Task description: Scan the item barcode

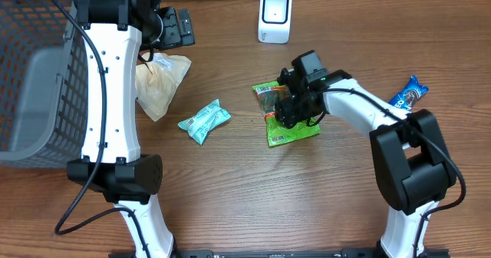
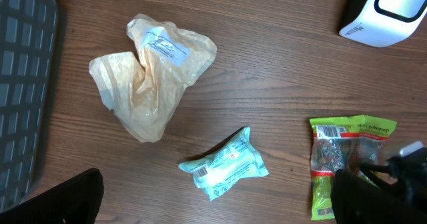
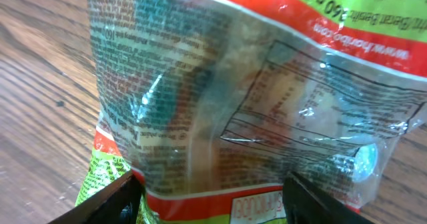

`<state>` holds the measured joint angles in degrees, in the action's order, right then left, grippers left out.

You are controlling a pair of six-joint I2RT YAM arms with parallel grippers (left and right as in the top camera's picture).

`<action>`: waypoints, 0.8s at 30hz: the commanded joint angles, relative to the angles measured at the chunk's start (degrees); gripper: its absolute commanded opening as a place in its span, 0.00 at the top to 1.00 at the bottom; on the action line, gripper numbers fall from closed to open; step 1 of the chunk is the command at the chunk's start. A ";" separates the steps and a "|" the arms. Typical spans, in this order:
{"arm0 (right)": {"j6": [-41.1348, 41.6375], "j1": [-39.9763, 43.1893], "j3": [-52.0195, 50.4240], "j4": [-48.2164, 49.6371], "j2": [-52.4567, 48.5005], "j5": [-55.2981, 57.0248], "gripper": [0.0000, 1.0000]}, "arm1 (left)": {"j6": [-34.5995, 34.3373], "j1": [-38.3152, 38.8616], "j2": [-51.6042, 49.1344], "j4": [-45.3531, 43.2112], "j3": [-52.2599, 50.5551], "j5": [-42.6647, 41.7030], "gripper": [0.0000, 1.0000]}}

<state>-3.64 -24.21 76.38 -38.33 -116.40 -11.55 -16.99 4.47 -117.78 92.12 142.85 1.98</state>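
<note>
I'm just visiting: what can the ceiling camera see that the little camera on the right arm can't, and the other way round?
Only the overhead view: the white scanner, the grey basket, a tan crumpled bag, a teal packet, a blue packet, the left arm and the right arm. Only the right wrist view: the small print and boxed table on the wrapper, close up. Both: the green-and-red packet, with the right tool over it, a finger at each side.
</note>
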 commanded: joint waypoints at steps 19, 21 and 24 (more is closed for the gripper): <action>12.85 -9.27 -3.67 -2.78 -3.41 17.77 0.60 | 0.26 0.04 0.87 -0.04 -0.35 -0.09 0.00; 12.72 -8.68 -3.67 -2.64 -3.41 16.37 0.71 | 0.26 0.04 0.87 -0.04 -0.35 -0.09 0.00; 11.76 -7.72 -3.67 -2.71 -3.41 13.64 0.82 | 0.26 0.04 0.87 -0.04 -0.35 -0.09 0.00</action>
<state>9.04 -33.82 75.92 -39.68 -115.79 4.45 -16.99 4.47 -117.78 92.14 142.85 1.96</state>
